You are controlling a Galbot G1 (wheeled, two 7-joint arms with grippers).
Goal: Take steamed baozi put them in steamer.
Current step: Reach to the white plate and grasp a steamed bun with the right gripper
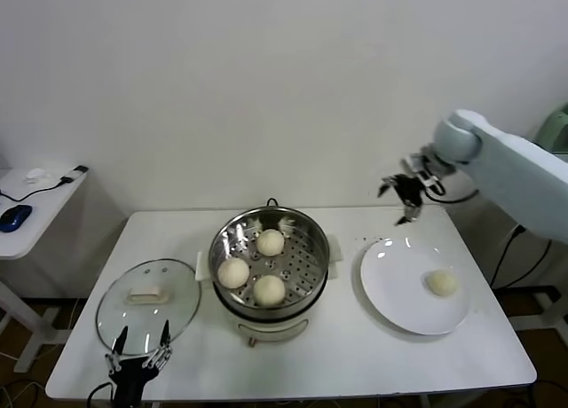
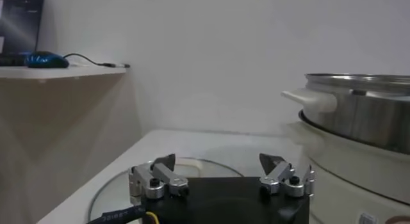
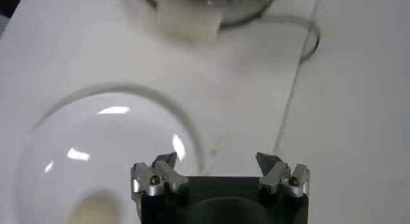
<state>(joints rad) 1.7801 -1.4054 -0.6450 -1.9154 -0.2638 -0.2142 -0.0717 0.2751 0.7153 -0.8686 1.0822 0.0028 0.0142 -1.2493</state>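
My right gripper (image 1: 406, 195) is hovering with jaws spread wide and holding nothing, raised above the far rim of the white plate (image 1: 390, 293). Below and nearer to me, one steamed baozi (image 1: 442, 282) is sitting on that plate. Off to its left, the steamer (image 1: 306, 270) is holding three buns on its perforated tray. My left gripper (image 1: 138, 352) is idling wide open, low by the glass lid (image 1: 177, 306).
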